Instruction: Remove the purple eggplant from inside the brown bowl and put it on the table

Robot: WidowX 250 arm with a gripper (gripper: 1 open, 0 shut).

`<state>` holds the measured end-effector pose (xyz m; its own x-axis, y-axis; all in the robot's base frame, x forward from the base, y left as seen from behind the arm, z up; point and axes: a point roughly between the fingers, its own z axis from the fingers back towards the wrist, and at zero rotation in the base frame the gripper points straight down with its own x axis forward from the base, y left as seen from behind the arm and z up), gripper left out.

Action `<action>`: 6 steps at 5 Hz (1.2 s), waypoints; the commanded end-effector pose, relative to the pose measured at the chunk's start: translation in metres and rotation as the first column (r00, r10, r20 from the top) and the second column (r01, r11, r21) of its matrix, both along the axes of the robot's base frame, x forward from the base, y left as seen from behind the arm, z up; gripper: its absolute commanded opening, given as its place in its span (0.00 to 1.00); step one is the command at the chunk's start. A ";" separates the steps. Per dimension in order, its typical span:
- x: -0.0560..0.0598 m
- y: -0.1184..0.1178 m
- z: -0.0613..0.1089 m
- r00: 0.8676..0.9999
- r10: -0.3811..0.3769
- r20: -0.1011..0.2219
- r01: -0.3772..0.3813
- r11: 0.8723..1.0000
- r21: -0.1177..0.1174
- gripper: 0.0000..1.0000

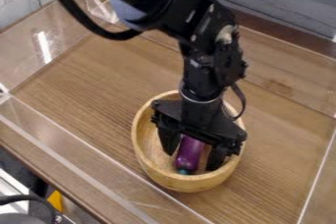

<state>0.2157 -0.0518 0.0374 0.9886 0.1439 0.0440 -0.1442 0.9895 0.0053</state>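
wood table [92, 81], fingers [195, 145] apparently straddling eggplant [192, 153]

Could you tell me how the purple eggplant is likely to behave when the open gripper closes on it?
The purple eggplant looks glossy and rounded, so it may slip or squirt sideways between the fingers of the gripper. It appears rigid and small, probably light. Lying in the curved brown bowl, it could roll if nudged.

A glossy black jointed arm [197, 31] was seen, with a thin black cable looped alongside and a blue patch near the top.
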 end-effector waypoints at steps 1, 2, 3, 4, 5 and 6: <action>0.006 0.003 0.000 0.997 0.067 0.031 -0.067 0.998 0.000 0.00; 0.006 -0.009 -0.006 0.997 0.075 0.032 -0.075 0.997 -0.001 0.00; 0.006 -0.021 -0.011 0.996 0.083 0.034 -0.082 0.997 -0.005 0.00; 0.010 -0.025 -0.004 0.990 0.139 0.031 -0.139 0.990 -0.009 0.00; 0.011 -0.033 -0.006 0.997 0.074 0.028 -0.074 0.997 -0.011 0.00; 0.012 -0.040 -0.010 1.000 0.008 0.025 -0.008 1.000 -0.012 0.00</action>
<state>0.2285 -0.0866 0.0279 0.9824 0.1765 0.0608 -0.1765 0.9843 -0.0046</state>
